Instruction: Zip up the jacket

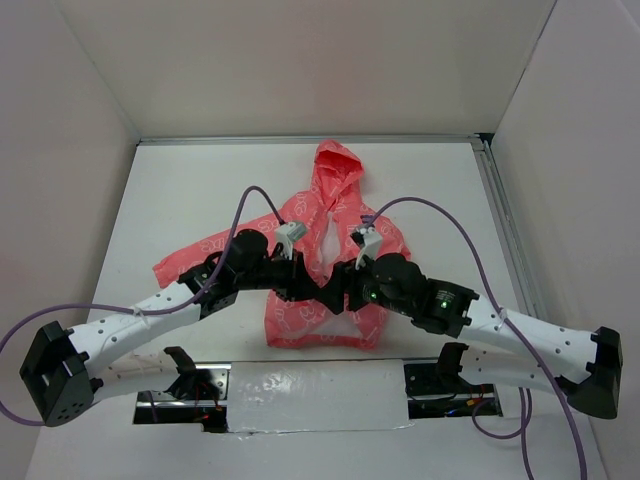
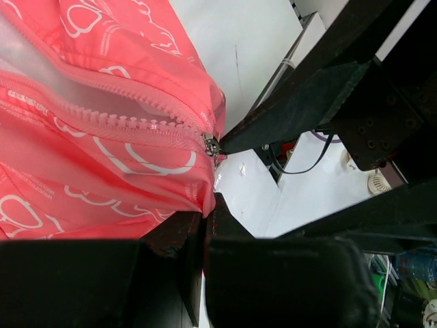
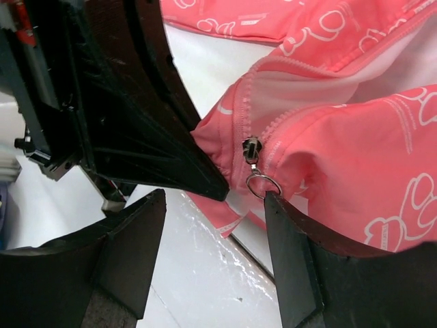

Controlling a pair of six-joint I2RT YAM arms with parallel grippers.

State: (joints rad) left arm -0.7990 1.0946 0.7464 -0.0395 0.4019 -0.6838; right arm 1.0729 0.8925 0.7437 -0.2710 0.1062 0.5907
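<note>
The coral-pink jacket [image 1: 325, 240] lies flat on the table, hood at the far end and front partly open. My left gripper [image 1: 298, 282] is shut on the jacket's bottom hem next to the zipper, and the pinched fabric shows in the left wrist view [image 2: 198, 195]. The zipper slider [image 3: 251, 149] sits at the bottom of the track with a metal ring pull [image 3: 263, 183] hanging from it. My right gripper [image 3: 215, 205] is open around the slider. The ring is at the tip of its right finger [image 3: 293, 253]. The slider also shows in the left wrist view [image 2: 210, 145].
The white table [image 1: 180, 190] is enclosed by white walls. A metal rail [image 1: 505, 230] runs along the right edge. A foil-taped strip [image 1: 300, 395] and the arm bases lie at the near edge. Purple cables [image 1: 440, 215] loop over both arms.
</note>
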